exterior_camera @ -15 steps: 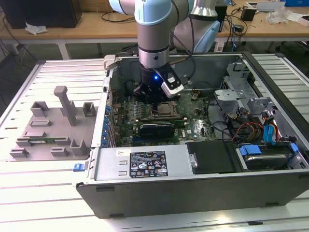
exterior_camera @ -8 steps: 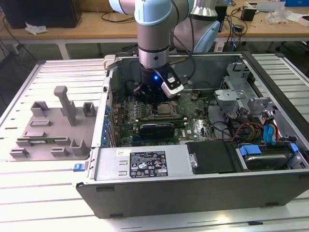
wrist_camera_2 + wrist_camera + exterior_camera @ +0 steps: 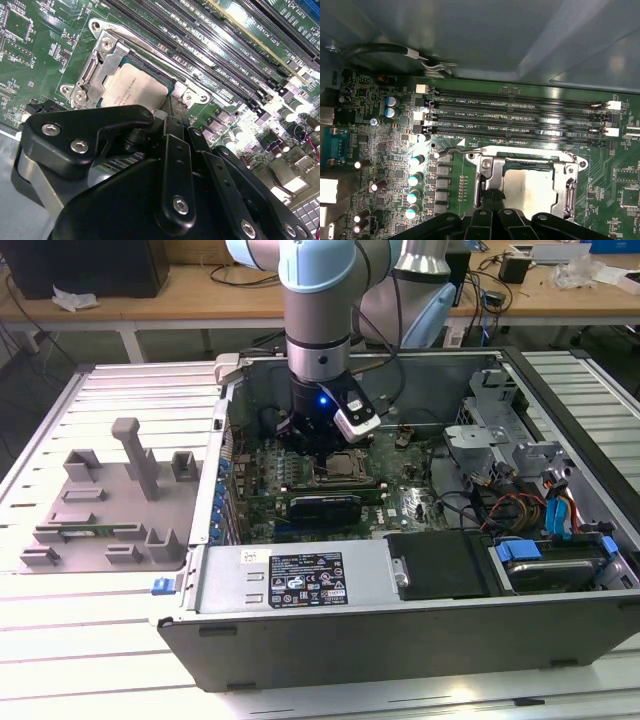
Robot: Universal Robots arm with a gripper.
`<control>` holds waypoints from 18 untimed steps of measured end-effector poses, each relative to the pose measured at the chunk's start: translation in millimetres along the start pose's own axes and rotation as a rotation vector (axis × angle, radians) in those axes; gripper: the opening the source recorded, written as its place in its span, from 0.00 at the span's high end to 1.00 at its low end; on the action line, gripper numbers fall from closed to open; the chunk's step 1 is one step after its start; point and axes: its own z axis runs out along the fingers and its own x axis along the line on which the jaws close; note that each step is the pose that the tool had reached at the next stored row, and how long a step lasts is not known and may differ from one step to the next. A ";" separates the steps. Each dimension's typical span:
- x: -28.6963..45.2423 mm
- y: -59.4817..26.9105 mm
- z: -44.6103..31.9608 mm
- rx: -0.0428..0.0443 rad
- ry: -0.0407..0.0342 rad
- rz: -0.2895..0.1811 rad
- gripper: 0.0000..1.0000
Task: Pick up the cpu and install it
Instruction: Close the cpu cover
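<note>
The cpu (image 3: 132, 87), a flat silver square, lies inside the metal socket frame (image 3: 95, 70) on the green motherboard; it also shows in the first wrist view as the cpu (image 3: 530, 192) and in the exterior view as the cpu (image 3: 347, 464). My gripper (image 3: 491, 197) hangs straight down into the open computer case (image 3: 300, 640). Its black fingers look shut together, and their tips sit at one edge of the chip, at the gripper (image 3: 172, 107). Nothing shows between them. The black gripper linkage hides the near side of the socket.
Rows of long memory slots (image 3: 520, 117) run beside the socket. Black parts (image 3: 440, 565), cables (image 3: 520, 510) and drive cages (image 3: 490, 430) fill the case at the exterior view's right. A grey fixture tray (image 3: 100, 510) lies outside at the left.
</note>
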 end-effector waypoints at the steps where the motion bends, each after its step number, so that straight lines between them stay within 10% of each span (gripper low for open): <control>1: 0.0 -0.1 -1.2 0.0005 0.0004 0.000 0.89; 18: -0.8 0.2 -31.2 0.0036 0.0004 0.000 0.89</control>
